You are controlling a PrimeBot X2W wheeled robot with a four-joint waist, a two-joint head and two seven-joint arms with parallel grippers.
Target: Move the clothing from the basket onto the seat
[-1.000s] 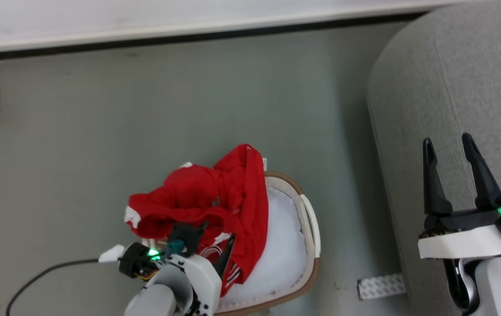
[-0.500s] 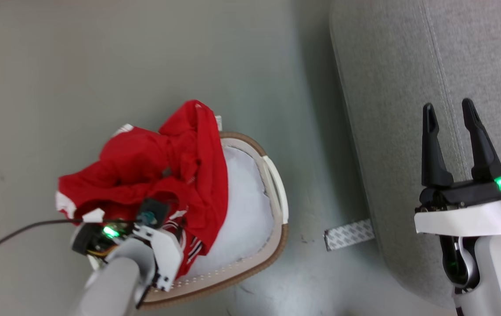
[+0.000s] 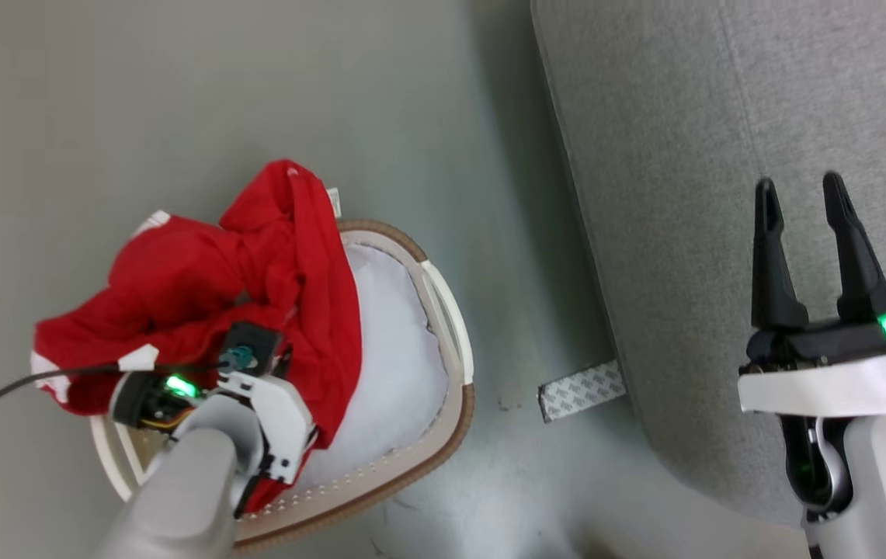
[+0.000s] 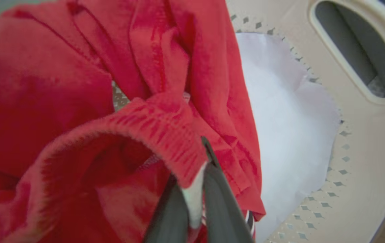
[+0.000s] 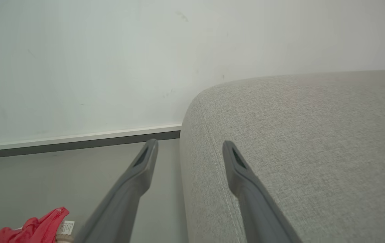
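Bright red clothing (image 3: 202, 295) with white trim is bunched over the left half of the cream basket (image 3: 443, 419) and spills past its rim. My left gripper (image 4: 194, 175) is shut on a red ribbed waistband with a white edge (image 4: 165, 135). In the head view its fingers are buried in the fabric below the wrist (image 3: 244, 373). My right gripper (image 3: 797, 186) stands open and empty above the grey seat (image 3: 722, 155). In the right wrist view the right gripper (image 5: 189, 143) straddles the seat's (image 5: 297, 135) rounded edge.
A pale white fabric pad (image 3: 396, 334) lines the basket's right half. A textured tape strip (image 3: 581, 390) lies on the grey floor between basket and sofa. A black cable (image 3: 8, 388) trails left from my left wrist. A white wall with a dark baseboard (image 5: 77, 143) stands beyond.
The head camera has swung, so basket and sofa sit further left in the picture. The left gripper has closed on the red fabric. The right gripper stays open.
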